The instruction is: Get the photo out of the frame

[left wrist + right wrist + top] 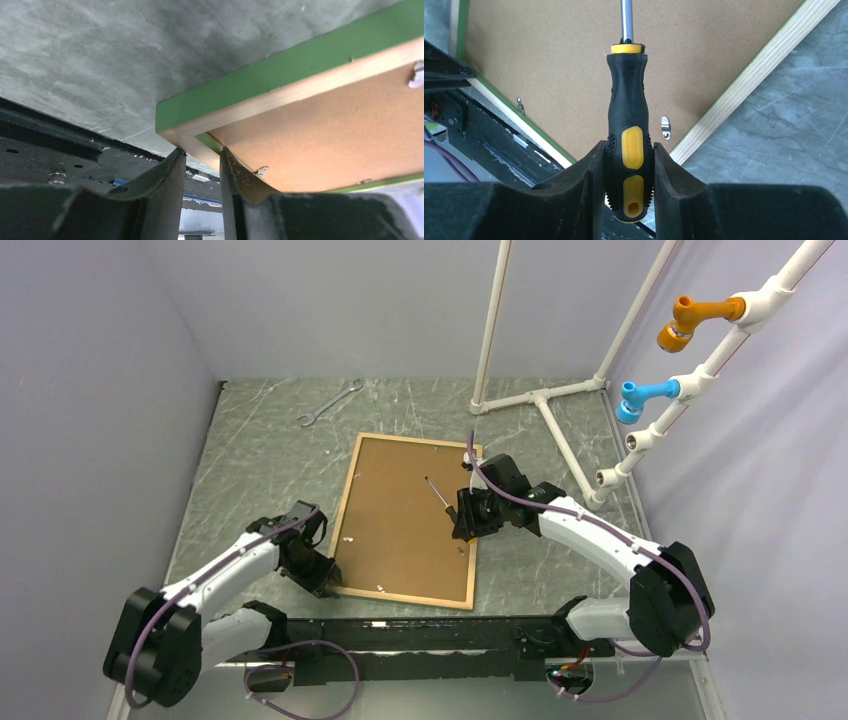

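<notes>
The frame [343,508] lies face down on the table, its light wood back edges up and its green front edge [260,80] showing in the left wrist view. The brown backing board [405,520] fills it, held by small metal tabs [665,126]. The photo is hidden under the board. My left gripper [322,575] is part open at the frame's near left corner rail [200,145]. My right gripper [468,518] is over the board's right side, shut on a black-and-yellow screwdriver [629,100] whose shaft [437,492] points out over the board.
A wrench [329,403] lies at the far left of the table. A white pipe rack [545,400] stands at the back right with orange [690,318] and blue [640,397] fittings. The black base rail [420,635] runs along the near edge. Grey walls enclose the table.
</notes>
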